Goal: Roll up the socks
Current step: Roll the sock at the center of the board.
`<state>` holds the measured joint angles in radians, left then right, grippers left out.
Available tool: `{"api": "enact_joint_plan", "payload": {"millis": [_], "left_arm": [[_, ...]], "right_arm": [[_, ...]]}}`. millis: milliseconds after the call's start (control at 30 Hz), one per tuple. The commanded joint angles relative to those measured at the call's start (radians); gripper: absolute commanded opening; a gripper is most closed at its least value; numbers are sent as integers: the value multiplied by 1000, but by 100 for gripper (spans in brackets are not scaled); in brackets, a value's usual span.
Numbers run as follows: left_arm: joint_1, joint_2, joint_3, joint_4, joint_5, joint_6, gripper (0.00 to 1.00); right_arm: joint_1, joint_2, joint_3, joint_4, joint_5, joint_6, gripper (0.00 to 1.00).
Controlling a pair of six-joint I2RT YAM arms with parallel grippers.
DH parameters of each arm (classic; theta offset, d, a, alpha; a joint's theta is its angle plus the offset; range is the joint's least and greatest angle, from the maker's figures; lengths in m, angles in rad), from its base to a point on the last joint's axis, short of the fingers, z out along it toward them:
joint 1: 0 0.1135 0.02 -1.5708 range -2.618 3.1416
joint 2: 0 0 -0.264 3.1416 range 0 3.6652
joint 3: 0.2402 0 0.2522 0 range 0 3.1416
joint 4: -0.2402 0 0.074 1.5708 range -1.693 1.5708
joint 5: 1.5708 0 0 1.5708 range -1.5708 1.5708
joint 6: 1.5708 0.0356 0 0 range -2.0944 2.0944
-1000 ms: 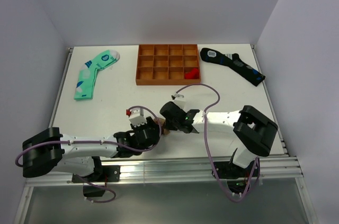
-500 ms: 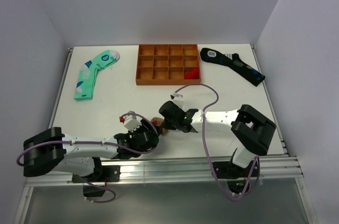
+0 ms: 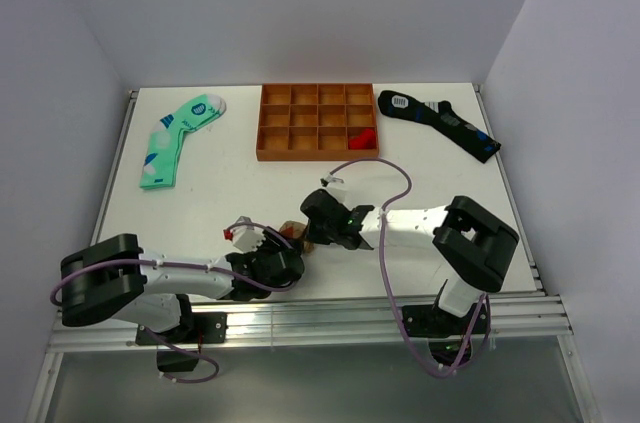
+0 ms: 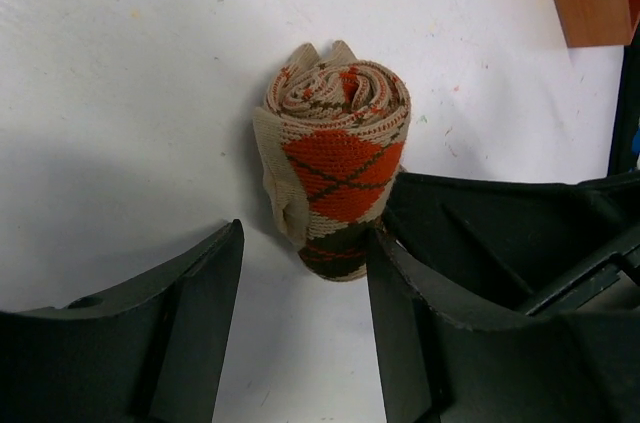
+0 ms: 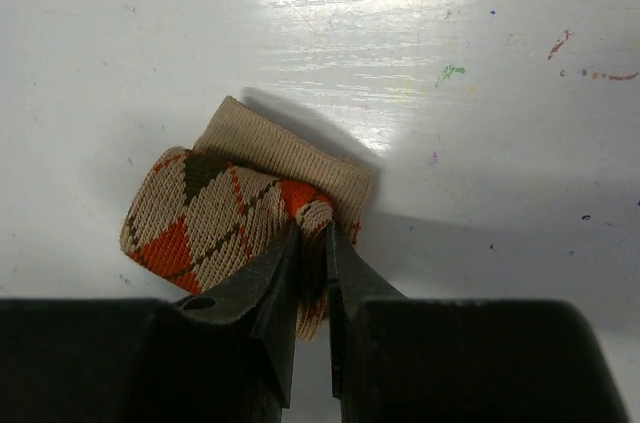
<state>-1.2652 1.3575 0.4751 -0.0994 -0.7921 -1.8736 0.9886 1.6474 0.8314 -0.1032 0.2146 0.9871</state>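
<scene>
Argyle sock (image 4: 335,158) rolled, right claw (image 5: 312,233) pinching its edge, left claw (image 4: 305,243) wide astride its end, tray (image 3: 318,155) well apart

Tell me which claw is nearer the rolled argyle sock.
Right. The right claw is shut on an edge of the argyle sock; the left claw is open, the roll's near end between its fingertips, ungripped.

The argyle sock (image 4: 335,168) is wound into a tight, stubby roll of tan-brown knit with orange-red diamonds, its spiral end showing in the left wrist view. It lies on the white counter (image 4: 120,93), a plain ribbed cuff flap along one side, one end pinched by the right end effector (image 5: 312,228).
</scene>
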Motion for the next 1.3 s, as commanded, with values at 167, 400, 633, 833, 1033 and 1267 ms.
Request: {"api": "enact_joint_plan", "payload": {"millis": [167, 400, 633, 833, 1033, 1267], "left_arm": [[13, 20, -9, -20, -84, -130, 58], [79, 9, -13, 7, -73, -72, 58], [118, 20, -9, 18, -58, -19, 58], [141, 40, -10, 59, -24, 42, 58], [164, 63, 10, 50, 4, 100, 59], [179, 75, 20, 47, 16, 125, 58]], "right_arm": [[-21, 117, -87, -217, -69, -48, 0], [-27, 137, -66, -256, -92, -70, 0], [-34, 164, -31, -286, -130, -97, 0], [-68, 193, -35, -257, -210, -136, 0], [-103, 215, -20, -259, -291, -183, 0], [-130, 230, 29, -319, -311, -237, 0]]}}
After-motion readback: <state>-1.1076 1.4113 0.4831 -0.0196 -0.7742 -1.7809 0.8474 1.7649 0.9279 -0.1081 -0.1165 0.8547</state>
